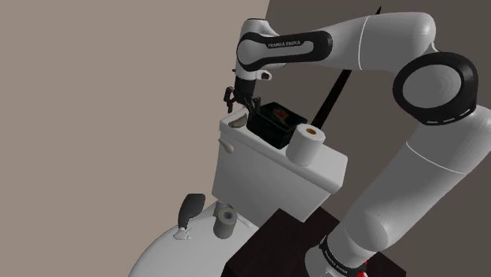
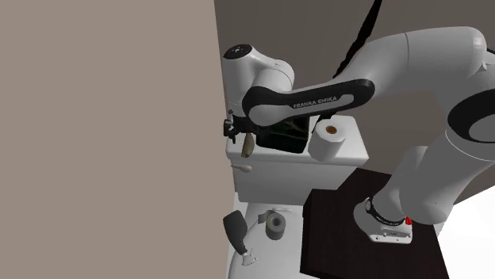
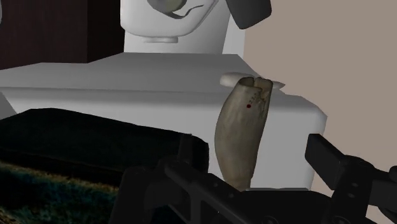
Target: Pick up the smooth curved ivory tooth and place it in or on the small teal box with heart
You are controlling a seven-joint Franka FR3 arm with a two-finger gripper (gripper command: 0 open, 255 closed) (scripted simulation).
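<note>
Shoulder view: gripper (image 1: 240,101) above the corner of the tank (image 1: 275,177). Tooth (image 1: 234,120) at its 6 o'clock, small and hard to read. Dark box (image 1: 277,120) at 3, roll (image 1: 308,144) beyond.
Second exterior view: tooth (image 2: 248,143) at the tank edge, wall (image 2: 103,119) close at 9.
Wrist view: fingers (image 3: 331,159) spread, tooth (image 3: 242,137) between them with gaps on both sides. Box cut off.

- a plain taupe wall (image 1: 102,94) is running along the shoulder view's left.
- a darker brown-grey wall (image 1: 315,20) is meeting it behind a white toilet tank (image 1: 267,169).
- a paper roll (image 1: 308,144) is standing on the tank; a second roll (image 1: 225,220) is sitting on the white toilet lid (image 1: 169,256) below.
- pale floor (image 2: 476,230) is showing at the second exterior view's lower right.
</note>
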